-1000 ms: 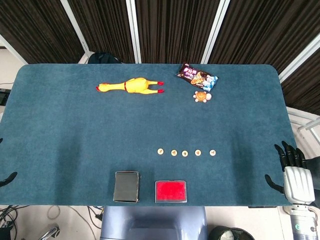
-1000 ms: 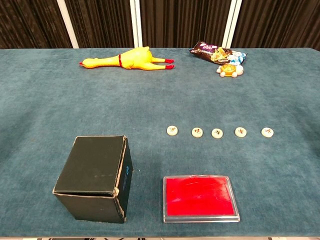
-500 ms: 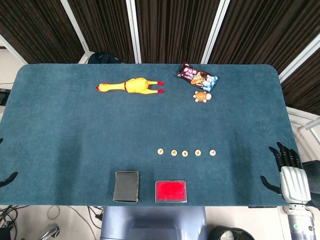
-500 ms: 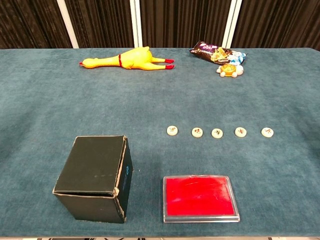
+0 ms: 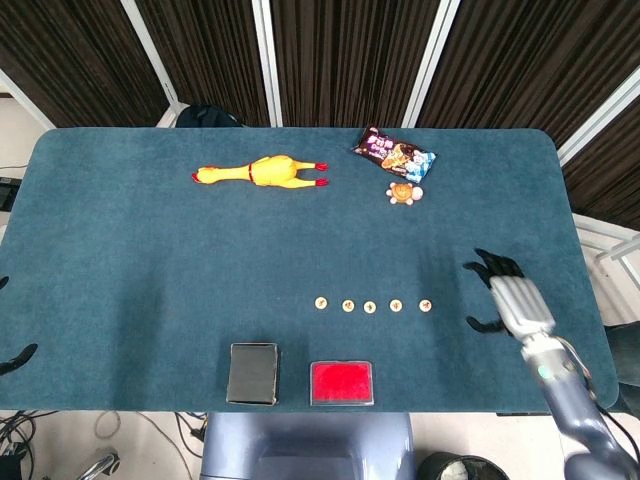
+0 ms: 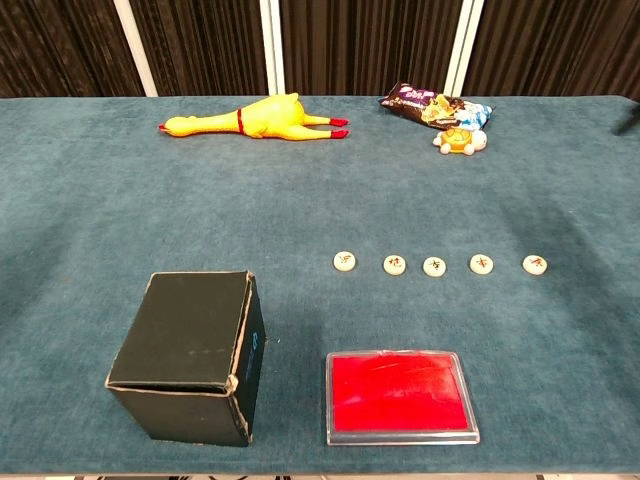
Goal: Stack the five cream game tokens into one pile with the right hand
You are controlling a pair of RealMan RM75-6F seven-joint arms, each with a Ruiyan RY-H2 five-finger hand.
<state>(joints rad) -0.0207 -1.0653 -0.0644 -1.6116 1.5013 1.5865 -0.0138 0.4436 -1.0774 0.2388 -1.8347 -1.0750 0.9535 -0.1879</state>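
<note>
Five cream tokens lie flat in a left-to-right row on the blue table, each apart from its neighbour; none is stacked. The leftmost token [image 5: 321, 302] [image 6: 345, 260] and the rightmost token [image 5: 425, 304] [image 6: 535, 264] mark the row's ends. My right hand [image 5: 510, 295] hovers over the table to the right of the row, fingers spread and holding nothing, a short gap from the rightmost token. Only dark fingertips of my left hand [image 5: 15, 358] show at the far left edge, apart from each other and off the table.
A yellow rubber chicken [image 5: 262, 172], a snack packet [image 5: 395, 155] and a small orange toy [image 5: 403, 192] lie at the back. A black box [image 5: 253, 373] and a red flat case [image 5: 341, 382] sit at the front edge, nearer than the tokens.
My right hand has swung from beyond the table's front right corner inward over the table, ending near the right end of the token row. The tokens have not moved.
</note>
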